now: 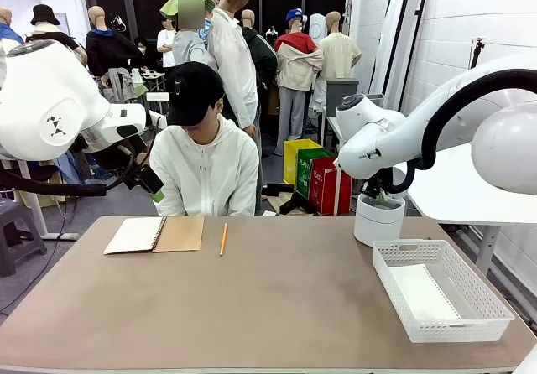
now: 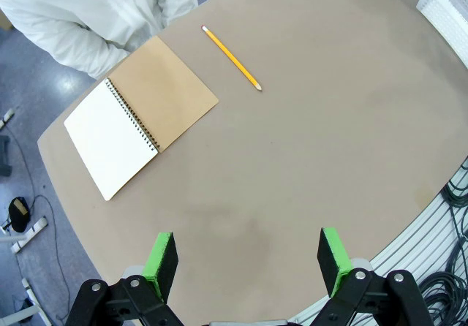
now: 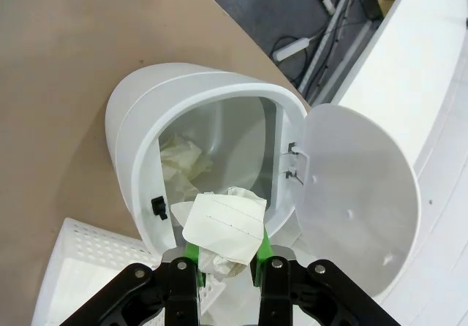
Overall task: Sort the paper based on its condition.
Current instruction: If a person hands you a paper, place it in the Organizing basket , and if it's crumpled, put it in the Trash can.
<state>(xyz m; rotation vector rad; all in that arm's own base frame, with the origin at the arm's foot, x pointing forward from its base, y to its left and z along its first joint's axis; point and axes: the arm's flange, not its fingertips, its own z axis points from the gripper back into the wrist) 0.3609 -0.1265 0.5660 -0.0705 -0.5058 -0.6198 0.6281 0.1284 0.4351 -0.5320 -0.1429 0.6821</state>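
Note:
My right gripper is shut on a crumpled piece of white paper, held right over the open mouth of a white lidded bin. Another crumpled paper ball lies inside the bin. In the front view the right gripper hangs just above the bin at the table's far right. A smooth white sheet lies flat in the white mesh basket. My left gripper is open and holds nothing, high over the left side of the table.
A spiral notebook lies open near the far left edge with a yellow pencil beside it. A person in white sits behind them. The bin's lid stands swung open. The mesh basket sits close beside the bin.

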